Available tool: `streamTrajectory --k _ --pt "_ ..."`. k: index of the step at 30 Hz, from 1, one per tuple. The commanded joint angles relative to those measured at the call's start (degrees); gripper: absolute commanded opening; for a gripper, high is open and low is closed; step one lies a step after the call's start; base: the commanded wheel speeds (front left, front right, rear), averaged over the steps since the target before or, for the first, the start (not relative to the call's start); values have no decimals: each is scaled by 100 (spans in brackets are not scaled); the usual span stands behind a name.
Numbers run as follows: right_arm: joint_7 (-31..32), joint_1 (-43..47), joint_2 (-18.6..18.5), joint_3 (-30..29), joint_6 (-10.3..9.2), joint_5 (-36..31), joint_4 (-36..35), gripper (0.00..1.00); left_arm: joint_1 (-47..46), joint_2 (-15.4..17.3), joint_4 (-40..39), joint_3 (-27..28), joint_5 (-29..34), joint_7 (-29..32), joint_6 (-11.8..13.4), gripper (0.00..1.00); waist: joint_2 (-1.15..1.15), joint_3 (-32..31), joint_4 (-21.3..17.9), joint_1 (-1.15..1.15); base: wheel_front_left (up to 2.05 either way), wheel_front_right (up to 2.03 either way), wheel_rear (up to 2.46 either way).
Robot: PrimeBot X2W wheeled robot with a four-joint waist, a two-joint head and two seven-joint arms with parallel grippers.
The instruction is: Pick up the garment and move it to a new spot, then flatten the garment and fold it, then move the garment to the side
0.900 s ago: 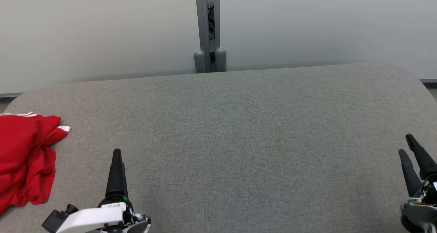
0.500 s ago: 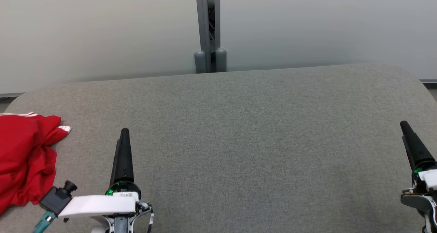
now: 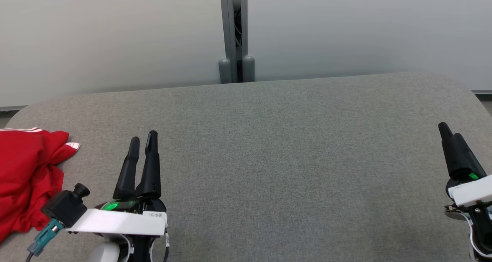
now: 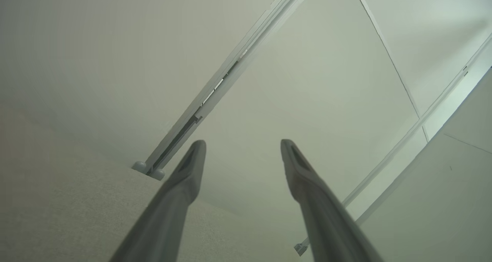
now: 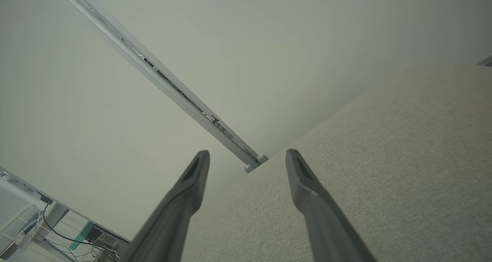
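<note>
red crumpled garment (image 3: 27, 177) on grey woven table (image 3: 288, 146); left tool (image 3: 143, 136), right tool (image 3: 446, 130) spread.

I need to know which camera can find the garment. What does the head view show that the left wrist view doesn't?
Head view: the crumpled red garment at the left edge of the table, and the right gripper. Left wrist view: a second wall rail off to its right. Both: the open left gripper, the table and the wall post.
</note>
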Motion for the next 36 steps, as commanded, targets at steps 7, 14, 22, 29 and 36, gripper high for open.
streamTrajectory --k 7,14,22,29,36 --pt "-334 -109 -149 290 9 -875 -285 100 -194 127 30 19 818 -11 133 100 0 -10 4 0 0 0 0" --pt "-596 -39 -149 491 10 -1429 -181 100 -230 127 264 3 1352 -12 216 100 0 -25 7 0 0 0 0" --pt "-874 50 -95 611 10 -1965 6 100 -245 87 576 -40 1878 -12 302 100 0 -48 6 0 0 0 0" --pt "-1097 85 -59 811 11 -2325 151 100 -294 25 965 36 2148 -11 391 100 0 -58 -5 0 0 0 0" --pt "-1307 76 -20 952 11 -2600 306 100 -405 65 1233 158 2445 -12 451 100 0 -64 -3 0 0 0 0"
